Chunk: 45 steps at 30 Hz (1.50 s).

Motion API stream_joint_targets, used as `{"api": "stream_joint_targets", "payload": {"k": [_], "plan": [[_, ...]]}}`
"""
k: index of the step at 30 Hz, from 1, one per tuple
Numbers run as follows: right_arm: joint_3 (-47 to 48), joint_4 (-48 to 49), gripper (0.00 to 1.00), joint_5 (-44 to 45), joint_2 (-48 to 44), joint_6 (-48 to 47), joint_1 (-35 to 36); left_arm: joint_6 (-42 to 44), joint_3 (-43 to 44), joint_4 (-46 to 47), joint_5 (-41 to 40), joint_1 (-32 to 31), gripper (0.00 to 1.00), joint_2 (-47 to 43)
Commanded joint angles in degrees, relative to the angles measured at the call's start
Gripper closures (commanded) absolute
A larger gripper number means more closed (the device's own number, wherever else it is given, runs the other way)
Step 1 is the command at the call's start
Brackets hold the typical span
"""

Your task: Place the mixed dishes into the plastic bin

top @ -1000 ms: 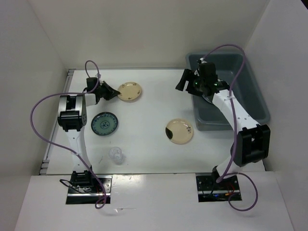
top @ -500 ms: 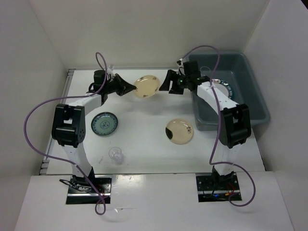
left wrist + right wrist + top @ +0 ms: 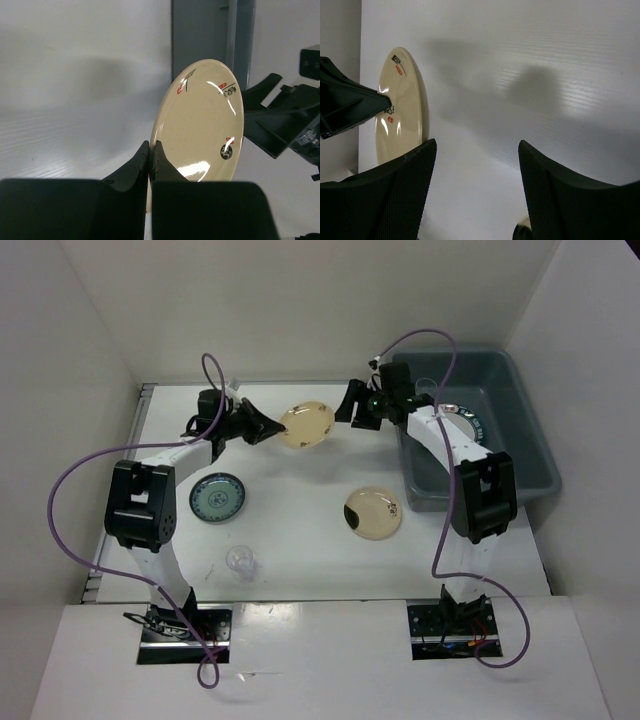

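Left gripper is clenched on the left edge of a cream plate, which is held off the table and tilted up on edge. The left wrist view shows both fingers pinched tight on the rim of the plate.

Right gripper sits just beside the plate's opposite edge, jaws spread, nothing between them. In its own view the plate stands just past one finger; touching or not, cannot tell.

Bin is at far right, hard against the side wall, with its left wall close behind the right gripper. There is little room there.

Bare table lies between the held plate and the second cream plate, which is just beside the bin's near corner. Teal plate is near the left arm, and a clear cup is near the front edge, well apart from the rest.

Hidden or unclear:
- A rimmed plate in the bin is mostly covered by the right arm.
- A faint clear cup sits in the bin's far part.
- The grey upright band behind the plate in the left wrist view is cut off at the top.
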Motion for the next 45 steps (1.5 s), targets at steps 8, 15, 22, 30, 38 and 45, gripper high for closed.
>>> {"api": "stream_joint_targets", "payload": {"k": [8, 15, 22, 30, 38, 45], "plan": [[2.36, 2.87, 0.28, 3.45, -6.84, -1.89, 1.14, 4.05, 0.9, -2.35, -0.79, 1.8, 1.0, -2.88], [2.36, 3.93, 0.35, -4.63, -2.89, 1.01, 1.14, 1.06, -0.15, 0.11, 0.88, 1.8, 1.0, -2.88], [3.94, 4.46, 0.44, -9.58, 0.98, 3.3, 2.19, -1.31, -0.67, 2.83, 1.4, 1.8, 1.0, -2.88], [6.85, 3.22, 0.78, -11.34, 4.24, 3.3, 3.25, -1.84, -0.68, 3.37, 1.93, 1.8, 1.0, -2.35], [9.66, -2.57, 0.98, 3.24, -1.55, 1.63, 1.77, 4.22, 1.34, -4.96, -6.3, 4.43, 0.0, -5.5], [3.51, -5.03, 0.98, 14.49, -14.56, 1.63, -10.01, 17.74, -0.15, -23.24, -28.09, 12.33, 0.0, -17.99]]}}
